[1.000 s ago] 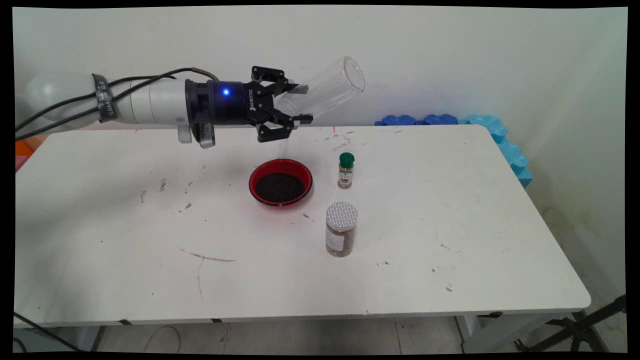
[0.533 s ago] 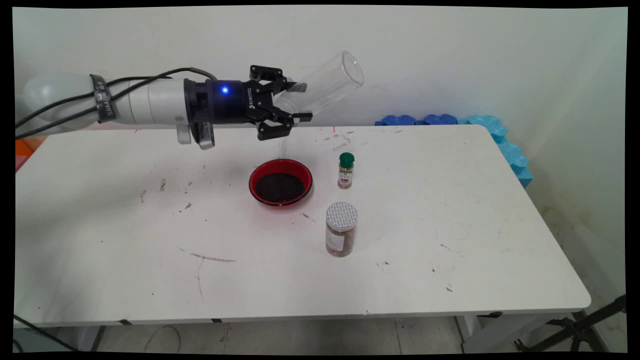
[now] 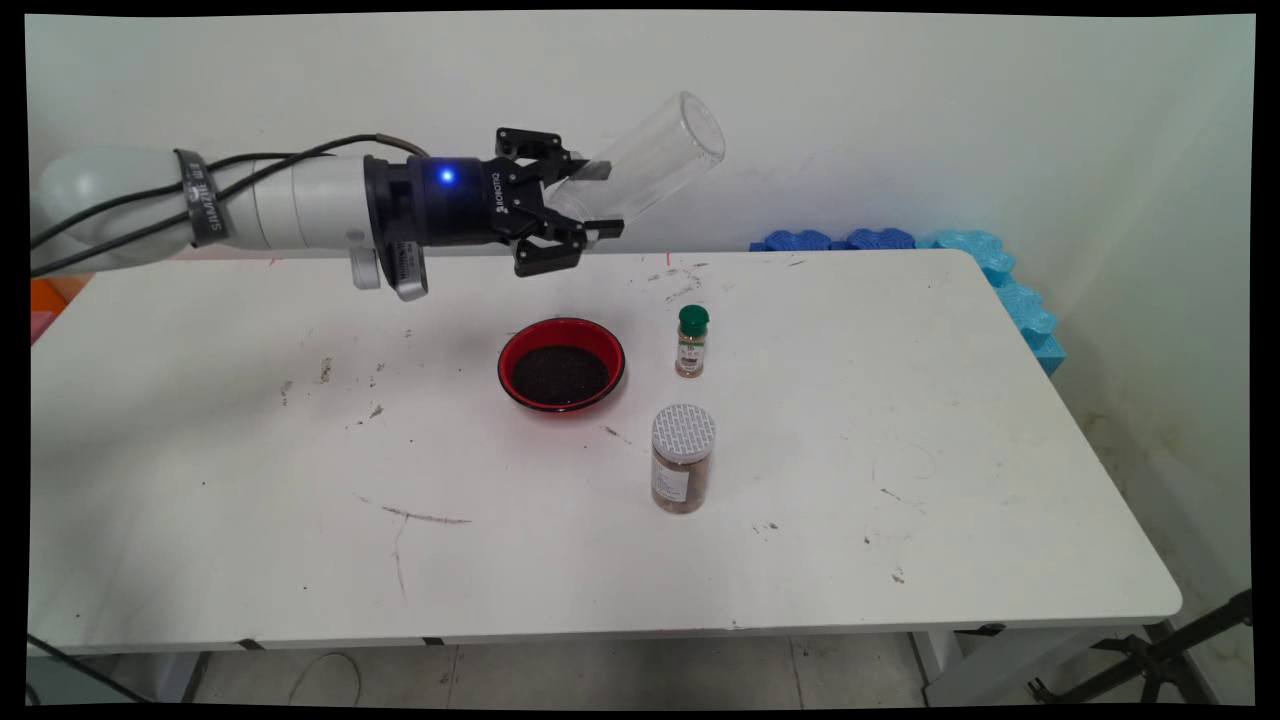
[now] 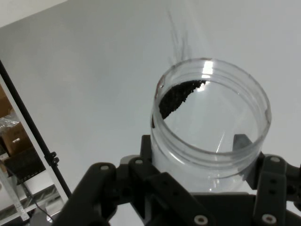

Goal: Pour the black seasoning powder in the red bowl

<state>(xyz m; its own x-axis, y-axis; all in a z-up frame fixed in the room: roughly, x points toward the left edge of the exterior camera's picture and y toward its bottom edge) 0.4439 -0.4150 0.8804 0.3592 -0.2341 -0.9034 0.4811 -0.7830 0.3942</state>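
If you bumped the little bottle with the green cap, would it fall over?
Probably, yes. The little bottle with the green cap stands upright on the white table, tall and narrow, so a bump near the top would likely tip it. Being round, it might then roll. It looks small and probably light, so it would slide easily too.

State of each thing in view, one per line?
Gripper: shut on clear jar, held above table.
Clear jar: tilted, lidless, few dark grains inside.
Red bowl: upright, holding dark grains.
Green-capped bottle: upright, capped.
White-lidded jar: upright, closed.
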